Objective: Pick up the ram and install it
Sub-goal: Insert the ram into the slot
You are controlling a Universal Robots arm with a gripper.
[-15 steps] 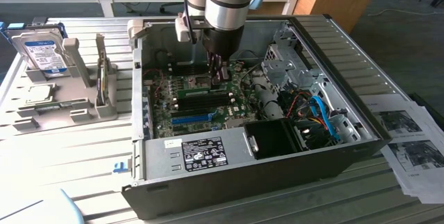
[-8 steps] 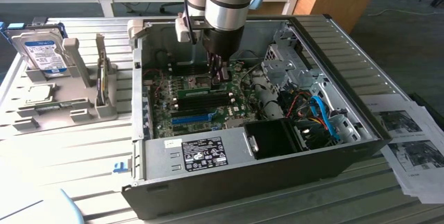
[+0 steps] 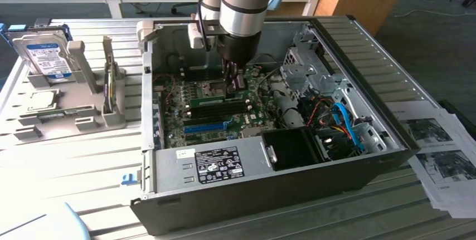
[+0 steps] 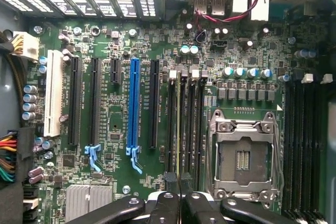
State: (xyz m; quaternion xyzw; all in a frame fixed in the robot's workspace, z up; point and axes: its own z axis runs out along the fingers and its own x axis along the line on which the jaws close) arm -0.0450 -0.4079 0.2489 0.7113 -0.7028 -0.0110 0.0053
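Exterior view: arm is down inside the open computer case (image 3: 387,73). The gripper (image 3: 236,87) sits on the motherboard at centre, nearly fully closed and pinching the ram (image 3: 212,103), which stands on edge among the memory slots and runs off toward 9 o'clock from the fingers. The blue slot (image 3: 204,127) is at 7 o'clock of the gripper, and the hard drive (image 3: 46,56) is at 10 o'clock of the case. Wrist view: gripper (image 4: 178,182) fingertips clamp the ram (image 4: 180,124), edge-on as a thin green-yellow line in a black slot between the blue slot (image 4: 133,103) and the CPU socket (image 4: 242,156).

Exterior high; wrist close above motherboard (image 4: 113,124)
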